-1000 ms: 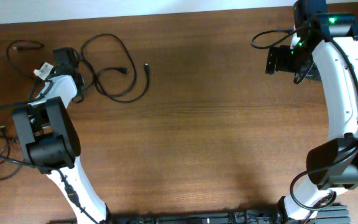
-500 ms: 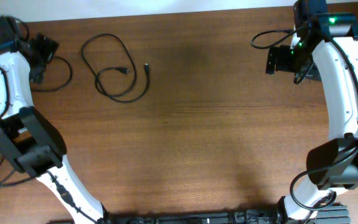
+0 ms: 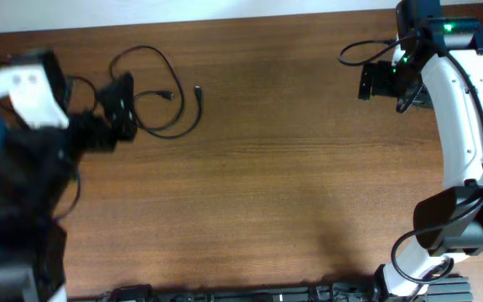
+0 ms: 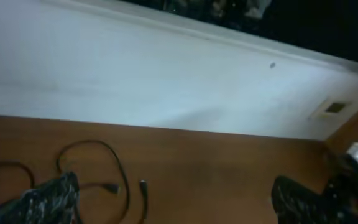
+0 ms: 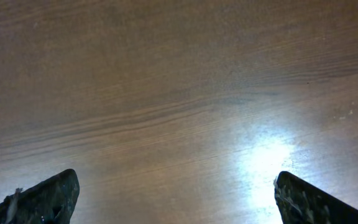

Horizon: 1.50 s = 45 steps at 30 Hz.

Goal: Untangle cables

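1. the cables point(image 3: 168, 133) are thin black cords lying in loose, open loops on the brown table point(image 3: 292, 184). they are far thinner than either pincer.
2. from overhead i see two small plugs point(image 3: 198, 90) at the free ends, lying close together on the far side of the loops from my left pincer point(image 3: 117, 107).
3. in the left wrist view the cables point(image 4: 92, 142) show as one rounded loop, with a second, fainter cord off to its left. both lie ahead of the left-hand finger point(image 4: 51, 200), with the pale wall point(image 4: 166, 81) beyond the table edge.
4. overhead, the left pincer is a dark, smeared shape over the left edge of the loops. the blur keeps me from telling whether it touches a cord.
5. the wrist view shows the left pincer point(image 4: 173, 184) spread wide, its two fingers at opposite lower corners of the picture. i see no cord gripped between them.
6. the right pincer point(image 3: 376, 81) sits far across the table, well apart from the cables, which lie away off to its side.
7. the right wrist view shows the right pincer point(image 5: 174, 180) gaping wide too, fingers at the lower corners. only bare wood grain and a bright glare patch lie between them, and it holds nothing.
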{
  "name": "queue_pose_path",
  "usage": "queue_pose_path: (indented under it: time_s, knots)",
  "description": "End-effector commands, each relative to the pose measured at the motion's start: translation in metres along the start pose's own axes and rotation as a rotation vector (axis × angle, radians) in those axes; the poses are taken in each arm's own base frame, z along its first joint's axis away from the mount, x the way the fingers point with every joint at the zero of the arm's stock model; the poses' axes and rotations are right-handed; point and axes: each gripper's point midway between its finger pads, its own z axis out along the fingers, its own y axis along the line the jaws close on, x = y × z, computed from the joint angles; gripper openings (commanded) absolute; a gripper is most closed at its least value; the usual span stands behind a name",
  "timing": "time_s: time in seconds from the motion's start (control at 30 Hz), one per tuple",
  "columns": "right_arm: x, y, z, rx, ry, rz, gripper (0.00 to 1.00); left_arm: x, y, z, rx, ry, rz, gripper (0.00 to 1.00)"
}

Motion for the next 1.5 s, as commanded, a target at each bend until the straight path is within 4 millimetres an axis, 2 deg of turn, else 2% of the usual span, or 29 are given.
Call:
queue_pose_path:
  time_s: [0.0,0.07,0.13,0.2,0.27,0.33,0.4,0.47,0.57,0.67,0.83,1.1,1.2,1.47]
  knots:
    - [-0.002,0.0,-0.009,-0.005,-0.027,0.012,0.99,0.042,0.025,-0.056,-0.175,-0.073,-0.041,0.99]
    - [-0.002,0.0,-0.009,-0.005,-0.027,0.012,0.99,0.058,0.041,-0.088,-0.301,-0.092,-0.044,0.99]
    - [-0.002,0.0,-0.009,-0.005,-0.027,0.012,0.99,0.077,0.041,-0.103,-0.311,-0.048,-0.05,0.99]
    - [-0.002,0.0,-0.009,-0.005,-0.027,0.012,0.99,0.107,0.046,-0.108,-0.339,0.067,-0.068,0.99]
    - [-0.002,0.0,-0.009,-0.005,-0.027,0.012,0.99,0.151,0.052,-0.118,-0.379,0.244,-0.094,0.99]
    - [-0.002,0.0,-0.009,-0.005,-0.027,0.012,0.99,0.199,0.055,-0.14,-0.42,0.454,-0.121,0.99]
    - [-0.002,0.0,-0.009,-0.005,-0.027,0.012,0.99,0.229,0.055,-0.161,-0.448,0.588,-0.141,0.99]
    - [-0.002,0.0,-0.009,-0.005,-0.027,0.012,0.99,0.228,0.049,-0.173,-0.42,0.505,-0.132,0.99]
    - [-0.002,0.0,-0.009,-0.005,-0.027,0.012,0.99,0.232,0.036,-0.216,-0.36,0.235,-0.092,0.99]
    - [-0.002,0.0,-0.009,-0.005,-0.027,0.012,0.99,0.238,0.032,-0.233,-0.307,0.134,-0.065,0.99]
    - [-0.002,0.0,-0.009,-0.005,-0.027,0.012,0.99,0.242,0.03,-0.242,-0.251,0.086,-0.042,0.99]
    - [-0.002,0.0,-0.009,-0.005,-0.027,0.012,0.99,0.242,0.03,-0.242,-0.252,0.087,-0.042,0.99]
    - [-0.002,0.0,-0.009,-0.005,-0.027,0.012,0.99,0.254,0.032,-0.244,-0.264,0.134,-0.047,0.99]
    - [-0.002,0.0,-0.009,-0.005,-0.027,0.012,0.99,0.253,0.031,-0.244,-0.258,0.133,-0.048,0.99]
